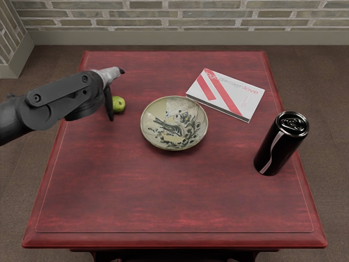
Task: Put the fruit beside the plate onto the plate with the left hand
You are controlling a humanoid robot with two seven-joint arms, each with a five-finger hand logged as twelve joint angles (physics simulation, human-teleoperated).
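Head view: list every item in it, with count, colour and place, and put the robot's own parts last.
table: one, dark red wood, fills most of the view
plate: one, cream with a dark pattern, near the table's middle
fruit: one, green, on the table just left of the plate, not on it
book: one, white with red stripes, flat, behind and right of the plate
can: one, black with a red and white stripe, upright at the table's right side
brick wall: one, grey-brown, along the top
floor: brown, around the table
left hand: one, grey and black, fingers spread, right beside the fruit; its arm enters from the left edge
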